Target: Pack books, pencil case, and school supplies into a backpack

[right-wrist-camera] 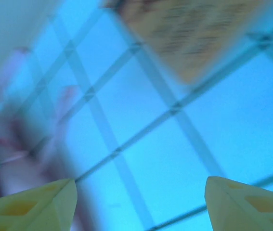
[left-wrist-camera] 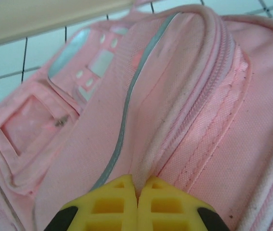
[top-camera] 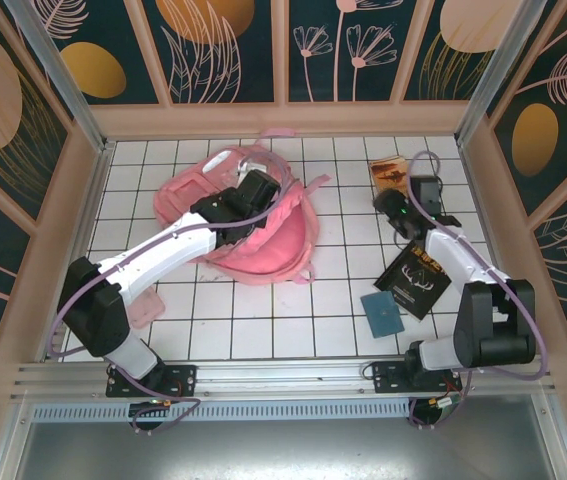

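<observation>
Backpack (top-camera: 263, 250): pink, lies slumped on the white tiled table (top-camera: 293, 335), left of centre, straps splayed toward the right and far side.
L gripper (left-wrist-camera: 137, 186): yellow fingers pressed tight together, pinching a raised seam w/ pale piping on the backpack. From the top cam I see the L arm (top-camera: 163, 250) stretched over the bag from the near-left.
Bag detail, L wrist cam: grey reflective stripe (left-wrist-camera: 126, 110) runs along the panel left of the pinched ridge, stitched zip line to its right. Can't tell if the zip is open.
R gripper (right-wrist-camera: 138, 207): fingers spread wide, nothing between them, above bare tile. Pic is blurred and blue-tinted.
Orange-brown book (top-camera: 390, 172): far right of the table, just beyond the R wrist, well apart from the backpack. On the R wrist cam it's a blur at the top edge.
Black book (top-camera: 415, 280): pale emblem, flat on the right side, partly under the R forearm as seen from the top.
Teal flat item (top-camera: 383, 313): just beside the black book's near-left corner. Can't tell what it is.
</observation>
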### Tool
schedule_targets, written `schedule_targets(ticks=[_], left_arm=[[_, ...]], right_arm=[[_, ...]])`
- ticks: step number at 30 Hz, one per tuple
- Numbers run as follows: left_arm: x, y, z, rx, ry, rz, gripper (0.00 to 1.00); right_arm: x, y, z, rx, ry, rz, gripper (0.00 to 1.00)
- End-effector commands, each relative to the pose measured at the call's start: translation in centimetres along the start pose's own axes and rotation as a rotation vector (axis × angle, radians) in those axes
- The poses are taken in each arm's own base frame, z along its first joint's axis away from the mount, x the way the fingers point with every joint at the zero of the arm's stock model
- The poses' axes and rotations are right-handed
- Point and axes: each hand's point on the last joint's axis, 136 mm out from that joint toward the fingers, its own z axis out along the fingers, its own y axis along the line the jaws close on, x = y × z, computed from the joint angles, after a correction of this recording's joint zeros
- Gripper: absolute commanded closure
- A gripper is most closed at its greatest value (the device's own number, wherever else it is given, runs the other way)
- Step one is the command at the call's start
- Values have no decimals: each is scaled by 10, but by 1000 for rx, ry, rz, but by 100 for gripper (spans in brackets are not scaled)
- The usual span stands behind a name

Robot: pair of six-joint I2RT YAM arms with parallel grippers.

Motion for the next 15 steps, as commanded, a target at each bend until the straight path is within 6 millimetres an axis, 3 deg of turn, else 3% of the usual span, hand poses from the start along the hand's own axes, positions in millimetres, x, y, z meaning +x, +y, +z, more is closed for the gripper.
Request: schedule_targets(ticks=[1,4,7,11,15], left_arm=[[21,11,0,2,50,23,100],[30,1,2,69,62,12,93],[24,-9,-1,124,39,-22,70],[7,-20,-7,190,-7,-81,46],[-7,-40,-10,288,-29,-137,41]], right_arm=[[9,-67,-1,224,22,-42,22],[5,-106,-1,349,-21,9,18],[15,-119,7,359,-1,41,18],[35,-111,28,290,94,59,20],[51,-80,51,183,173,57,21]])
